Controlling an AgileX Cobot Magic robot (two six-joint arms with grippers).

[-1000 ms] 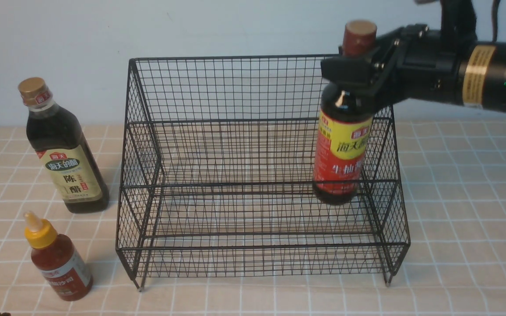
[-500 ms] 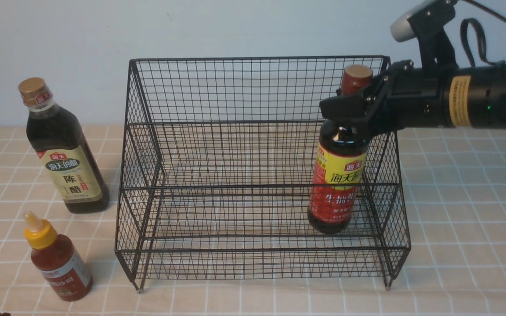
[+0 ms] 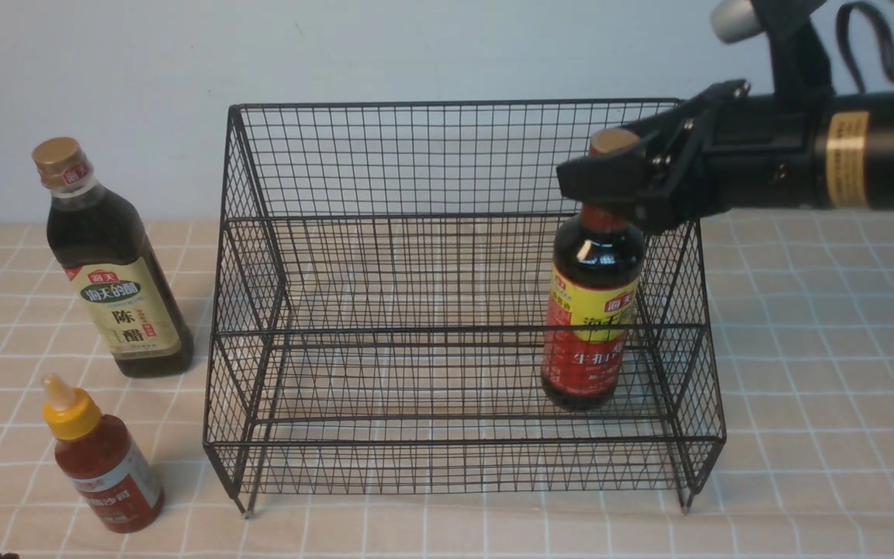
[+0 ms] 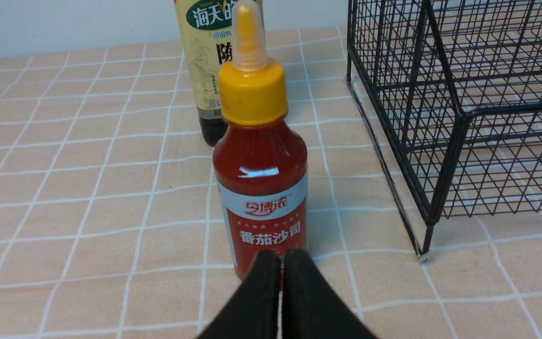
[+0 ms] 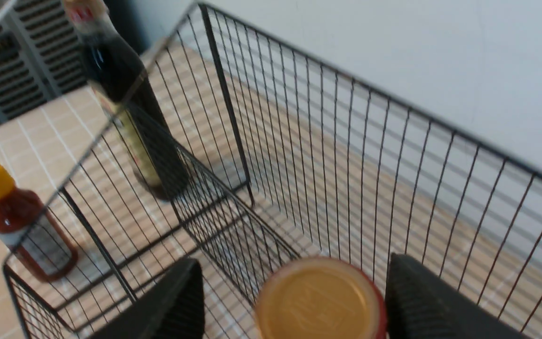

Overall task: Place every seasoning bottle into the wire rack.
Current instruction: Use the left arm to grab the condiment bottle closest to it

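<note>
The red-necked bottle with the red-yellow label [image 3: 590, 326] stands upright in the middle tier of the black wire rack [image 3: 447, 155], at its right end. My right gripper [image 3: 606, 167] is open, its jaws on either side of the bottle's cap [image 5: 320, 301] and spread wider than it. The gold-capped dark bottle [image 3: 117, 295] and the small red sauce bottle with the yellow nozzle [image 3: 105, 473] stand on the table left of the rack. My left gripper [image 4: 280, 256] is shut and empty, just in front of the sauce bottle [image 4: 261, 179].
The table has a beige checked cloth [image 3: 819, 388]. A pale wall stands close behind the rack. In the left wrist view the rack's left front foot [image 4: 424, 256] is to one side of the sauce bottle.
My right gripper lowered the red-necked bottle into the rack's middle tier and opened. The bottle now stands free. The two left bottles have not moved.
</note>
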